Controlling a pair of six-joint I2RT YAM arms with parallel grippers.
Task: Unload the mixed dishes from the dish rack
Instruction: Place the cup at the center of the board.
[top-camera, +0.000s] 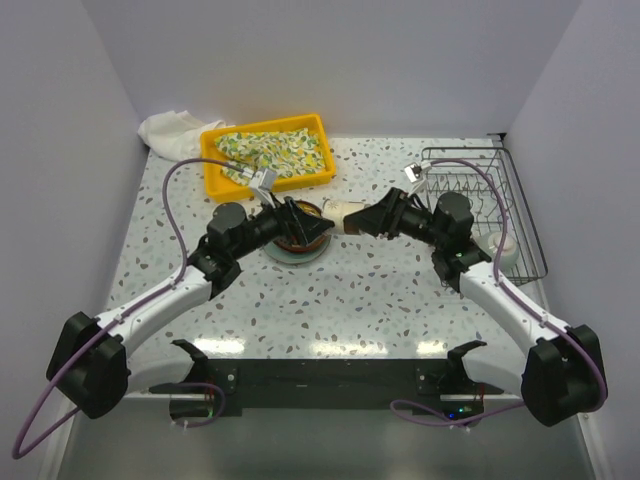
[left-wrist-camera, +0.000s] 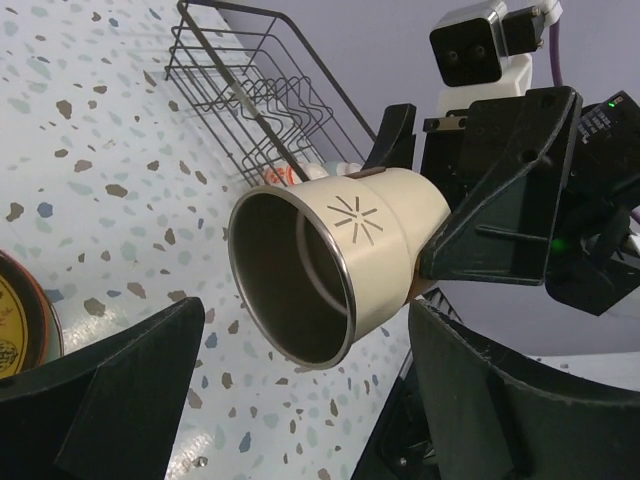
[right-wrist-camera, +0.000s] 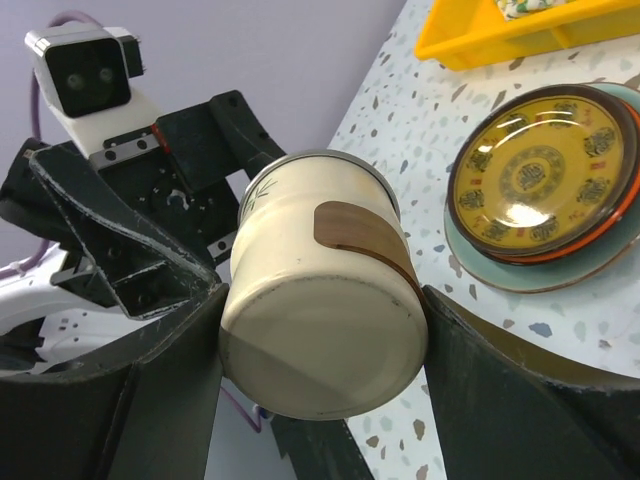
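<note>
My right gripper (top-camera: 372, 218) is shut on the small tan cup (top-camera: 345, 214) and holds it sideways above the table, mouth toward the left arm. In the right wrist view the fingers (right-wrist-camera: 150, 400) clamp the cup (right-wrist-camera: 325, 320) at its base. My left gripper (top-camera: 303, 222) is open, and its jaws stand wide just short of the cup's rim (left-wrist-camera: 300, 290) without touching it. The brown-yellow plate (right-wrist-camera: 540, 185) lies on a stack with the pale green-blue plate (right-wrist-camera: 500, 275) under the left gripper. The dish rack (top-camera: 520, 205) stands at the right.
A yellow tray (top-camera: 215, 160) with a floral cloth stands at the back left, with a white cloth (top-camera: 170, 128) to its left. A white piece (top-camera: 503, 247) sits in the near end of the rack. White walls enclose the table on three sides.
</note>
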